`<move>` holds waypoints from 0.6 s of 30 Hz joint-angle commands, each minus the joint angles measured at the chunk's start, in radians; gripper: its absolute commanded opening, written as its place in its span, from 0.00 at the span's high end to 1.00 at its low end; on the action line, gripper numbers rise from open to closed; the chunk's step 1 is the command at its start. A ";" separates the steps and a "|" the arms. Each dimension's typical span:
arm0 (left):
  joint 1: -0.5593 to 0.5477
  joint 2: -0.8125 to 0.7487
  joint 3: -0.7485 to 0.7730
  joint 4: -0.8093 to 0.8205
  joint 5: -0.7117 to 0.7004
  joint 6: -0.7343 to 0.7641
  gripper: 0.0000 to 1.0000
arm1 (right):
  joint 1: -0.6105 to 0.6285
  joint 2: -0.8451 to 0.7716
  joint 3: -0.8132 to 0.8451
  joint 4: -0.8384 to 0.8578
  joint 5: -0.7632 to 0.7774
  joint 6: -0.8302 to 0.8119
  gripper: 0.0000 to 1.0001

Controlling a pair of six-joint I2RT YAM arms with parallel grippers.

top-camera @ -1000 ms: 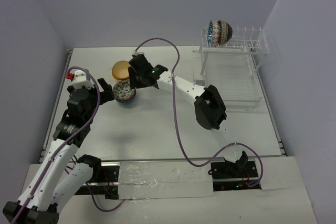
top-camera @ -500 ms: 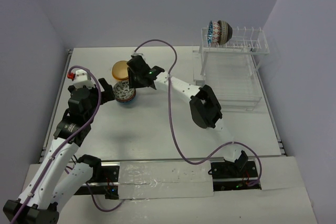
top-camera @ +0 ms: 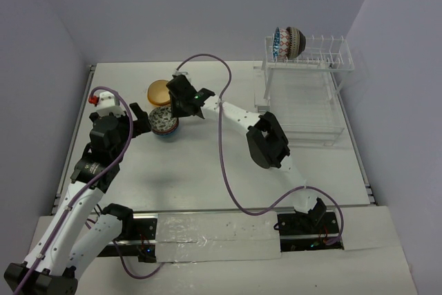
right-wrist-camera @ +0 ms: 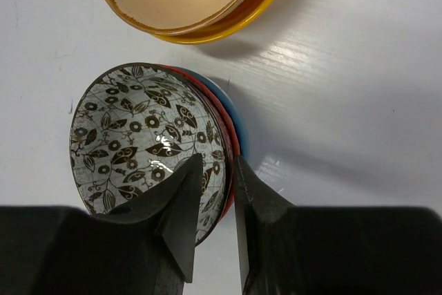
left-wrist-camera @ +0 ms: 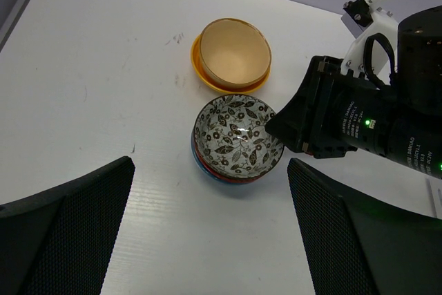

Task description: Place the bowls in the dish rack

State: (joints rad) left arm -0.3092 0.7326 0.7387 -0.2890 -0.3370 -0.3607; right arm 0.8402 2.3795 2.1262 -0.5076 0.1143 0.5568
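Note:
A brown leaf-patterned bowl (right-wrist-camera: 131,136) tops a stack with a red and a blue bowl under it (top-camera: 164,122), left of the table's middle. My right gripper (right-wrist-camera: 217,170) straddles its near rim, one finger inside and one outside against the red bowl's edge, closing on the rim. In the top view this gripper (top-camera: 177,108) stands at the stack's right side. My left gripper (left-wrist-camera: 210,240) is open, a little short of the same stack (left-wrist-camera: 237,135). A speckled tan bowl (left-wrist-camera: 233,52) rests in an orange-yellow one behind. The dish rack (top-camera: 324,52) holds two patterned bowls (top-camera: 289,43) upright.
The right arm's forearm (top-camera: 238,117) and elbow (top-camera: 268,141) stretch across the table between the stack and the rack. Its purple cable (top-camera: 224,164) loops over the table's middle. Walls close in at the back and on both sides.
The right arm's elbow has swung left and closer to the stack, and the gripper has edged slightly left onto the bowl's rim. The bowls and the left arm have not moved.

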 commanded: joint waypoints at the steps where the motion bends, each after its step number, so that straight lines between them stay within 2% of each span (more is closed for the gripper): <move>1: -0.004 -0.001 -0.013 0.034 0.018 -0.006 0.01 | 0.007 0.020 0.054 0.027 0.022 0.002 0.68; 18: -0.004 0.001 -0.013 0.036 0.021 -0.003 0.01 | 0.008 0.072 0.098 -0.003 0.025 -0.012 0.69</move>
State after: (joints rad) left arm -0.3092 0.7330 0.7387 -0.2890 -0.3363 -0.3607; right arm 0.8398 2.4310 2.1876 -0.5087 0.1249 0.5518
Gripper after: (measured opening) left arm 0.991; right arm 0.307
